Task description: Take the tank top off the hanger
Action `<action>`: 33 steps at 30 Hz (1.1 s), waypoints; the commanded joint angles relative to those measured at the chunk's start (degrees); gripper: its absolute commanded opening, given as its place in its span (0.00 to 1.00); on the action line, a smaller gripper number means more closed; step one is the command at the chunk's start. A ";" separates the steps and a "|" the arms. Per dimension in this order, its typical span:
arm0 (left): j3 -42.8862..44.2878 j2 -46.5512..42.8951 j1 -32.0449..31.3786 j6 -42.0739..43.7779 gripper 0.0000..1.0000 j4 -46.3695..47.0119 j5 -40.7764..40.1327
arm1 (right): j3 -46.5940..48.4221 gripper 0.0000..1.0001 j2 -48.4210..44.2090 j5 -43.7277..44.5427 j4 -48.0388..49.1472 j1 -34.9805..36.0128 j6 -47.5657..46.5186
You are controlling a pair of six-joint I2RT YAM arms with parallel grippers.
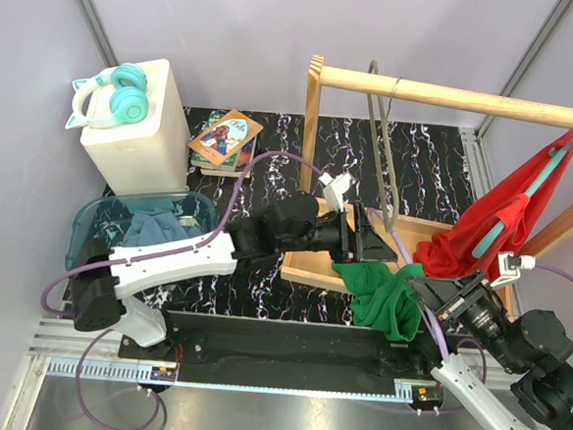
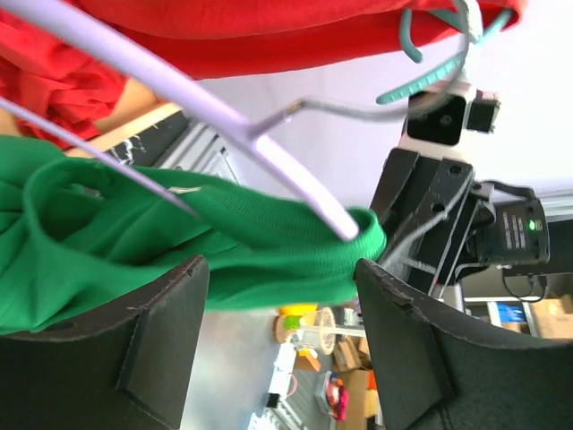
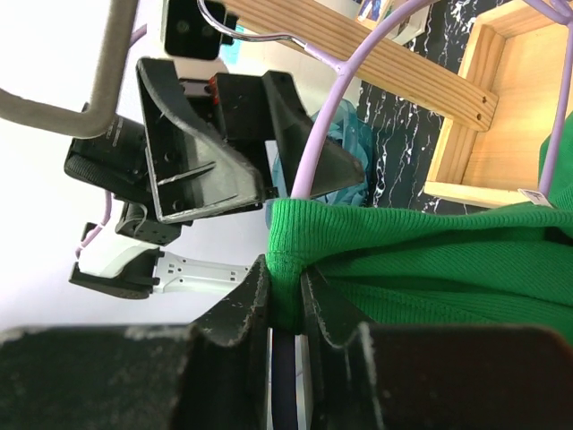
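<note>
The green tank top (image 1: 384, 299) hangs bunched over the front of the wooden rack's base. It is threaded on a lavender hanger (image 2: 224, 116), whose arm runs into the strap loop (image 3: 333, 125). My right gripper (image 3: 285, 273) is shut on the strap's ribbed edge; it sits just right of the garment (image 1: 436, 296). My left gripper (image 2: 279, 269) is open, one finger on each side of the green fabric (image 2: 161, 242) below the hanger arm. It faces the right gripper from the left (image 1: 375, 243).
A wooden rack (image 1: 423, 90) carries a grey hanger (image 1: 379, 133) and a red garment (image 1: 493, 215) on a teal hanger. At left are a blue bin (image 1: 87, 223) of clothes, a white box (image 1: 139, 141) with teal headphones, and books (image 1: 225, 139).
</note>
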 commanded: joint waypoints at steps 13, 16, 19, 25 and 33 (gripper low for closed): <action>7.03 6.07 -0.86 -3.52 0.46 2.52 0.77 | -3.50 0.00 -1.94 -7.17 7.28 0.12 -0.24; 7.30 6.60 -0.60 -3.18 0.33 0.77 0.60 | -3.50 0.00 -1.68 -8.22 7.11 0.12 -0.85; 7.12 7.04 -0.16 -3.09 0.25 0.41 1.03 | -3.85 0.00 -1.15 -9.80 7.28 0.04 -1.64; 6.42 6.34 0.19 -1.33 0.10 -1.95 0.07 | -4.99 0.00 -0.45 -9.64 5.62 0.12 -1.03; 5.72 7.21 3.53 4.82 0.00 -8.03 0.59 | -3.15 0.41 1.74 -3.31 -5.10 0.12 -0.95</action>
